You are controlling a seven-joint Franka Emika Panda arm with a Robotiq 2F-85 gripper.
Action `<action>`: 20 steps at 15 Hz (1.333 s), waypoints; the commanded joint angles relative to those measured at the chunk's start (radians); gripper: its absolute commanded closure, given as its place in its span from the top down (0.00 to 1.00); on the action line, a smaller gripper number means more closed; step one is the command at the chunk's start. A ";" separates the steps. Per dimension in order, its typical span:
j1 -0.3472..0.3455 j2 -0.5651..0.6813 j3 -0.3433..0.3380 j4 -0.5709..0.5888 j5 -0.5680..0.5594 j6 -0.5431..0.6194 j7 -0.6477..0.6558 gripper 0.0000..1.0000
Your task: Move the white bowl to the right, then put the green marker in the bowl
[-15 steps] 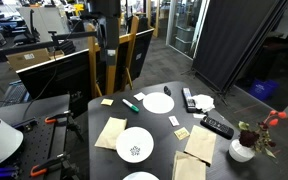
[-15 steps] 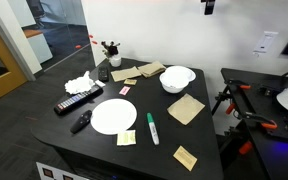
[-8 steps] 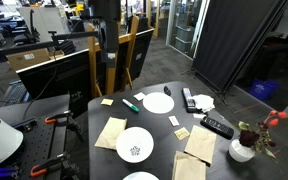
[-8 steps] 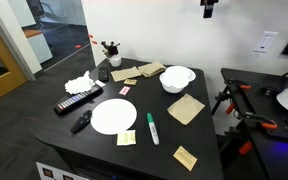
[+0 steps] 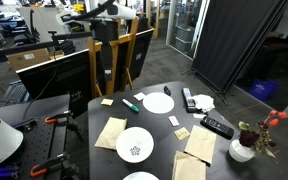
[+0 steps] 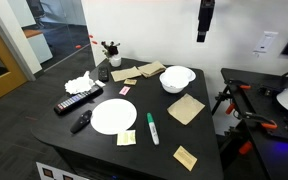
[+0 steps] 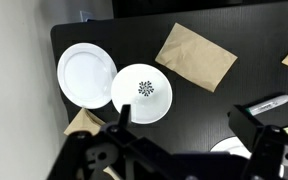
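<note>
Gripper point(image 6: 202, 36) is hanging high over the black surface point(image 5: 156, 126), well apart from everything lying on it. In the wrist view the fingers point(image 7: 252, 128) are standing spread wide with nothing between them: released, gripping nothing. White bowl point(image 5: 135, 147), with a small dark mark at its centre, is sitting upright on the surface toward the near edge in an exterior view, with a brown paper napkin point(image 5: 111, 132) lying just beside it. In the wrist view the bowl point(image 7: 142, 92) is showing between the two fingers. Its rim is meeting the rim of a plain white dish point(image 7: 86, 74); touching or only overlapping in the picture, cannot tell. Green marker point(image 5: 130, 104) is lying flat on the surface, just beside the plain white plate point(image 5: 158, 102) and clearly apart from the bowl, not inside it. In the wrist view the marker point(image 7: 267, 104) is looking pale, likely glare, and is lying close by one finger's tip but below it on the surface, not held. A black remote control point(image 5: 216, 126) is lying farther along the surface, near a small white vase point(image 5: 241, 150) holding red flowers. Bowl interior is showing only the centre mark.
</note>
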 commanded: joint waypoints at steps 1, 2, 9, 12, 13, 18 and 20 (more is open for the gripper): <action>-0.008 0.033 0.025 -0.032 -0.035 0.066 0.151 1.00; -0.008 0.046 0.026 -0.040 -0.029 0.094 0.188 1.00; -0.004 0.218 0.026 -0.047 -0.074 0.334 0.485 1.00; 0.012 0.315 0.004 -0.026 -0.137 0.395 0.629 1.00; 0.019 0.341 -0.007 -0.020 -0.160 0.403 0.673 1.00; 0.061 0.463 -0.088 0.024 -0.256 0.428 0.820 1.00; 0.078 0.506 -0.123 0.050 -0.282 0.440 0.829 1.00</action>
